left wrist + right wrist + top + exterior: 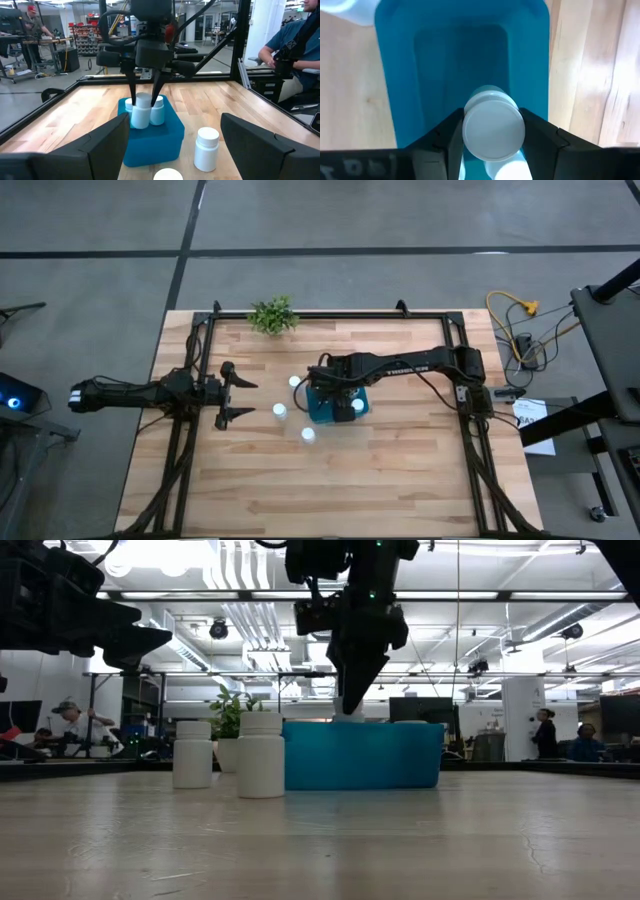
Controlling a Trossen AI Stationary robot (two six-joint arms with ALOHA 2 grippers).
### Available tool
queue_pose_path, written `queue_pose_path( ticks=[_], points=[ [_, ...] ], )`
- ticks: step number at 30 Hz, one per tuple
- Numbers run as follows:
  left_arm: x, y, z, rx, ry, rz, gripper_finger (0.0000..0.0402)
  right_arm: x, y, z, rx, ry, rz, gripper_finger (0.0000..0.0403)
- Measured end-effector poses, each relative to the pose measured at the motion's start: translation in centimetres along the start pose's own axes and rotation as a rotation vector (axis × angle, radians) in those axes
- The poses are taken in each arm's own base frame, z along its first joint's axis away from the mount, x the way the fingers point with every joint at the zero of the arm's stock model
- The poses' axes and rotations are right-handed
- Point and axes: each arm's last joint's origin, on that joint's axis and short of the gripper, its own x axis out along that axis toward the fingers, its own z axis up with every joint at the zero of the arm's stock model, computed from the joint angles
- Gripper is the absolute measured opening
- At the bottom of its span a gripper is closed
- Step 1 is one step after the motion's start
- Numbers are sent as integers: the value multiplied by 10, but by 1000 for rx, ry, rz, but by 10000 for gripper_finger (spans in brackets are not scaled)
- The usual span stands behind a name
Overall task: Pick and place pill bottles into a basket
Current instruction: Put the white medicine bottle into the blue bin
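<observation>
I have the right gripper [492,131] clamped on a pill bottle [493,131], one finger on each side just under the cap, so the bottle hangs upright and should drop in standing. It hangs directly over the open basket [400,75], whose floor shows bare ahead of the bottle, which is why I judge this spot a good one to release. In the left wrist view two other bottles already stand in the basket, one on each side of the held one.

Three bottles [294,381] [280,411] [308,434] stand on the table [400,470] on the left of the basket, near it.

My left gripper [238,400] waits with its fingers spread wide and empty, pointed at those bottles, clear of the right arm's work.
</observation>
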Motion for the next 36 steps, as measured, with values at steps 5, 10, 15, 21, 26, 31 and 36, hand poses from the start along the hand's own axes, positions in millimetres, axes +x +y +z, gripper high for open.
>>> queue_pose_path(
  ticks=[5,10,15,21,26,31,36],
  points=[
    [0,0,0,0,0,0,295,4,-3,-3,8,5,-4,150],
    [0,0,0,0,0,0,295,0,-6,-7,18,-26,-14,150],
    [0,0,0,0,0,0,295,-8,-7,-16,40,-109,-24,150],
    [0,0,0,0,2,0,295,-12,-7,-29,75,-150,-20,150],
    [0,0,0,0,1,0,295,-10,-4,-30,58,-154,31,150],
    [0,0,0,0,2,0,295,-10,-4,-30,42,-163,51,150],
    [0,0,0,0,2,0,295,-10,-5,-30,32,-162,50,150]
  ],
)
